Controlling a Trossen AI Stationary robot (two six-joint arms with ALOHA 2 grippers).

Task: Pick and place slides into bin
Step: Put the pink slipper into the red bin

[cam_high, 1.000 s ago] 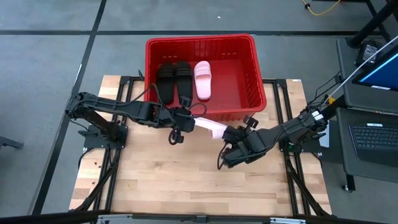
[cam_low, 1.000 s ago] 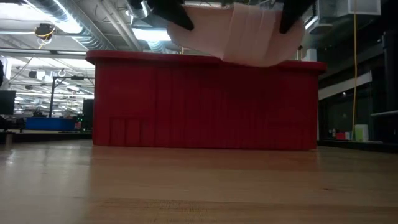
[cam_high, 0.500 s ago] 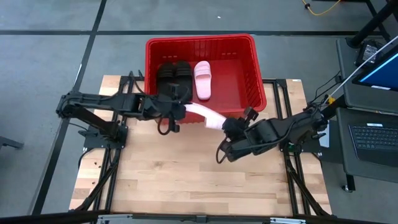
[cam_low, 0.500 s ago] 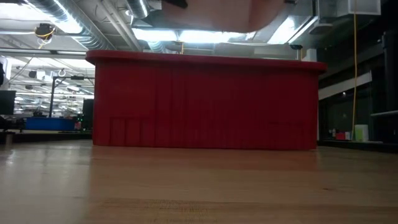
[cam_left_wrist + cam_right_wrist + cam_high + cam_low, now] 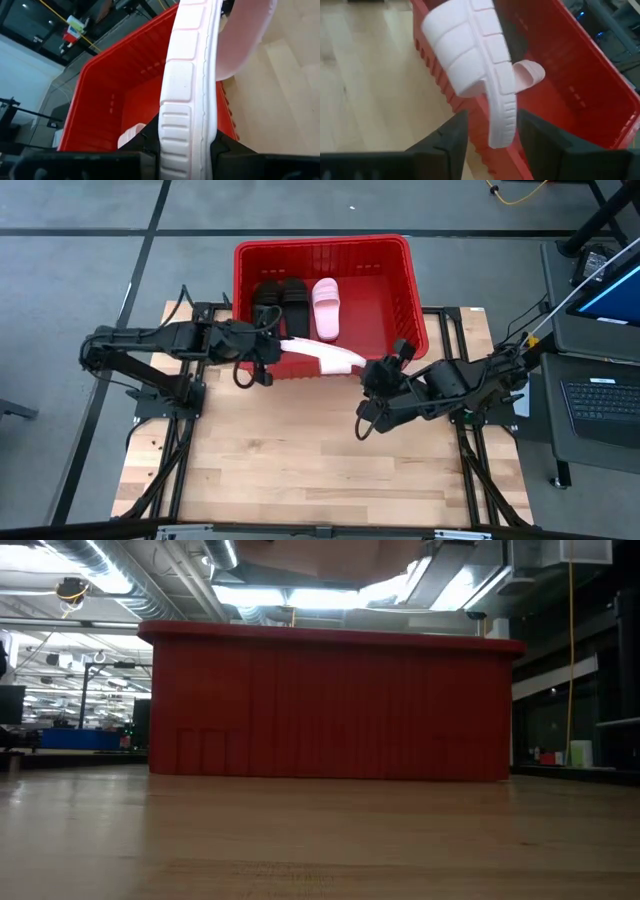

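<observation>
Wood tabletop (image 5: pixel 300 460) lies bare nearest, well clear of both arms. Left gripper (image 5: pixel 268 348) clamps one end of a pink slide (image 5: pixel 322 355) held level over the bin's (image 5: pixel 420 320) near rim; right gripper (image 5: pixel 378 377), jaws parted, straddles its far end without gripping. Beyond, inside the bin: two black slides (image 5: pixel 280 298), one pink slide (image 5: pixel 326 306).

**Colour and pattern findings**

Bin (image 5: pixel 400 300): bright red, walls ribbed and slotted. Inside it, two matte black slides (image 5: pixel 280 308) and one pale pink slide (image 5: pixel 326 308). A second pale pink slide (image 5: pixel 320 355), sole edge grooved in blocks. Table (image 5: pixel 300 470): light wood planks. Both arms dark, apparently black.
</observation>
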